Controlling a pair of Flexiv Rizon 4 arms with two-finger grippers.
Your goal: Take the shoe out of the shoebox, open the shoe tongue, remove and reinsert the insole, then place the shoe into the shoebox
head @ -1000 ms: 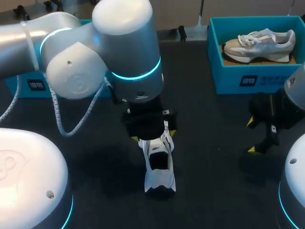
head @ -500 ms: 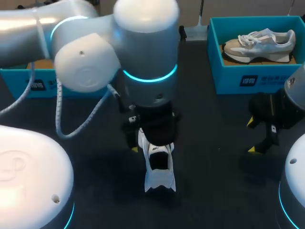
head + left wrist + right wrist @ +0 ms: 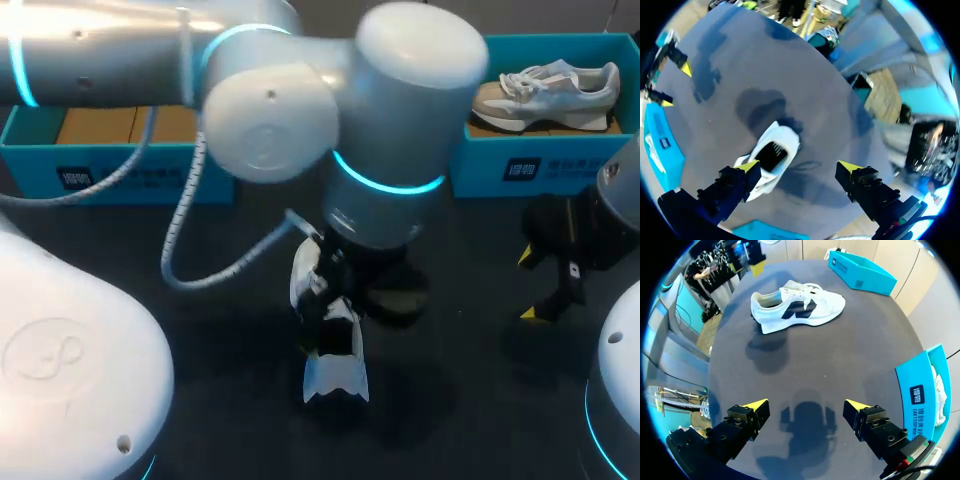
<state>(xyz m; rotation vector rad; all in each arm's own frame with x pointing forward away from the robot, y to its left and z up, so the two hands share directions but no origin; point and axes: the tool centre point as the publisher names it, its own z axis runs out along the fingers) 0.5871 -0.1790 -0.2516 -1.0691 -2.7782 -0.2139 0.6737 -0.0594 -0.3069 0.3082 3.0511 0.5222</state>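
Note:
A white shoe (image 3: pixel 335 360) with a dark side mark stands on its sole on the dark table, outside both boxes. My left arm (image 3: pixel 390 150) hangs over its middle and hides part of it in the head view. In the left wrist view the left gripper (image 3: pixel 799 166) is open above the table. The shoe (image 3: pixel 771 157) lies just ahead of one finger, not between the two. My right gripper (image 3: pixel 807 404) is open and empty at the table's right side (image 3: pixel 528 285). The shoe (image 3: pixel 800 307) lies well ahead of it.
A teal shoebox (image 3: pixel 480 165) at the back right holds a second, grey and white shoe (image 3: pixel 545 85). Another teal shoebox (image 3: pixel 100 170) with a cardboard bottom stands at the back left.
My left arm has swung to the right across the shoe and turned its wrist. The shoe and the right arm have stayed where they were.

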